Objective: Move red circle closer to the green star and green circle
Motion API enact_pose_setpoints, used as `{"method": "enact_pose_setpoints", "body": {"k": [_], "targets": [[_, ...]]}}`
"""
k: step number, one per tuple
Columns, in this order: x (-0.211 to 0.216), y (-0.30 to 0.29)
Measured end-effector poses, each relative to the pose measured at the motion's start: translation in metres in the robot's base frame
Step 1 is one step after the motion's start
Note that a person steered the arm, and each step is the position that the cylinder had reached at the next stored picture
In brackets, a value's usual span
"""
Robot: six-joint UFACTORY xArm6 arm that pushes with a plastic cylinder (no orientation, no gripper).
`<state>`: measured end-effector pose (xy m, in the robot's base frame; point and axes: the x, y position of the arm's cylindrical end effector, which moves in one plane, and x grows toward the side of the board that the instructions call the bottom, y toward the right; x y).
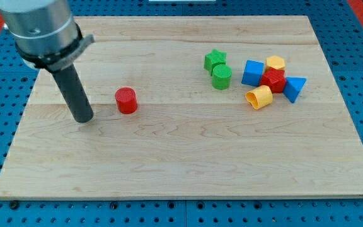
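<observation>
The red circle (pixel 126 100) stands left of the board's middle. The green star (pixel 215 60) and the green circle (pixel 221 76) touch each other right of centre, near the view's top, well to the right of the red circle. My tip (pixel 84 118) rests on the board a short way left of the red circle and slightly lower, with a small gap between them. The rod rises toward the view's top left.
A cluster at the right holds a blue cube (pixel 253 72), a yellow hexagon (pixel 275 64), a red star (pixel 273 80), a blue triangle (pixel 294 87) and a yellow cylinder (pixel 259 97). The wooden board (pixel 188 157) lies on a blue pegboard.
</observation>
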<state>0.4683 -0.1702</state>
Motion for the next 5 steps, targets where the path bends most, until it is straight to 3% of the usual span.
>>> {"method": "enact_pose_setpoints", "body": {"k": [1,2,3,5], "targets": [[-0.020,0.079],[-0.033,0.067],[-0.040,0.093],[-0.051,0.209]]}}
